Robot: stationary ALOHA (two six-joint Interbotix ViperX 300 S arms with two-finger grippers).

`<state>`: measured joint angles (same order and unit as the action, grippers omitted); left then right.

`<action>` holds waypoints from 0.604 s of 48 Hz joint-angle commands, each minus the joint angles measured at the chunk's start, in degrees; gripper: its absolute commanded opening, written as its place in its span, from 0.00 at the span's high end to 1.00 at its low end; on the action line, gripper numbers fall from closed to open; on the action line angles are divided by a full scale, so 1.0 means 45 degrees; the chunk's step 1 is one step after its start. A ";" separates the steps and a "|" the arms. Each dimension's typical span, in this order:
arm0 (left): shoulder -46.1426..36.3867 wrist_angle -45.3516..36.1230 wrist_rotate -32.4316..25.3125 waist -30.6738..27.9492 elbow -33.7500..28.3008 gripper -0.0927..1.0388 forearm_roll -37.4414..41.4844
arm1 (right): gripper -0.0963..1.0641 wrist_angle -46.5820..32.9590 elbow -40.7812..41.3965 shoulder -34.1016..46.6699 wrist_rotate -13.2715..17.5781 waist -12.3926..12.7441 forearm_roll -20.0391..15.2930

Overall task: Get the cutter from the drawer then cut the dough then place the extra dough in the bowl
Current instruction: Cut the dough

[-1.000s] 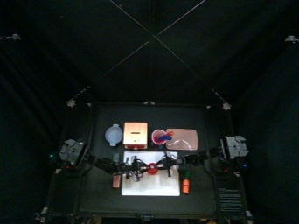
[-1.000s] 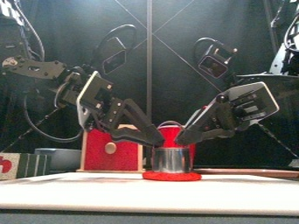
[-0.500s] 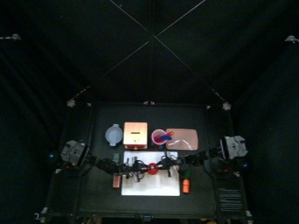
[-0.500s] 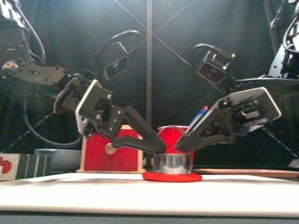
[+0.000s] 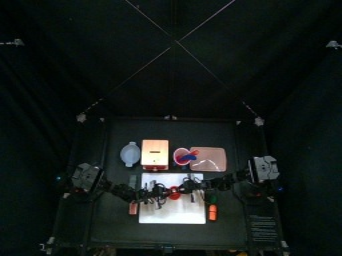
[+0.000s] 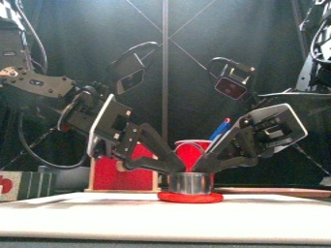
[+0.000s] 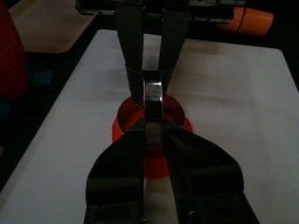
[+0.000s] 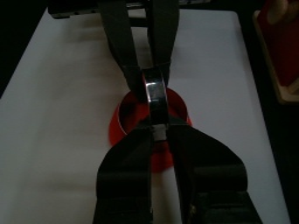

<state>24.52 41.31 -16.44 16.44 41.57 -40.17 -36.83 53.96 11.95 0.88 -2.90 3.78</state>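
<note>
Left gripper [image 6: 167, 171], right gripper [image 6: 214, 171] (mirrored slants) pinch cutter [image 6: 191, 182].

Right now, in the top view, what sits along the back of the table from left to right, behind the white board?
blue-grey bowl → wooden box → red cup with utensils → pink tray

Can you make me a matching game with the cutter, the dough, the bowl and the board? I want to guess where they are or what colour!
Things:
1. cutter
2. dough
3. bowl
4. board

Clues:
A. white
B. beside the wooden box
C. red, flat on the board
D. metal, standing on the dough

Pairs: 1-D, 2-C, 3-B, 4-A
</note>
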 commanded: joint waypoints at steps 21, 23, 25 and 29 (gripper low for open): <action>-0.2617 -0.0957 -0.0527 -0.0293 -0.0762 0.40 0.1484 | 0.48 0.3691 -0.1445 -0.2070 -0.0098 -0.0430 0.0176; -0.2598 -0.0957 -0.0527 -0.0312 -0.0820 0.37 0.1582 | 0.46 0.3750 -0.1523 -0.2051 -0.0078 -0.0430 0.0117; -0.2539 -0.0937 -0.0527 -0.0312 -0.0898 0.34 0.1699 | 0.44 0.3828 -0.1582 -0.2031 -0.0059 -0.0430 0.0098; -0.2441 -0.0957 -0.0527 -0.0312 -0.0977 0.28 0.1816 | 0.38 0.3828 -0.1621 -0.2031 0.0039 -0.0430 0.0078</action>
<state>14.59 36.56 -18.72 15.29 38.94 -32.70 -19.51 47.90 4.31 0.53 -5.10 4.39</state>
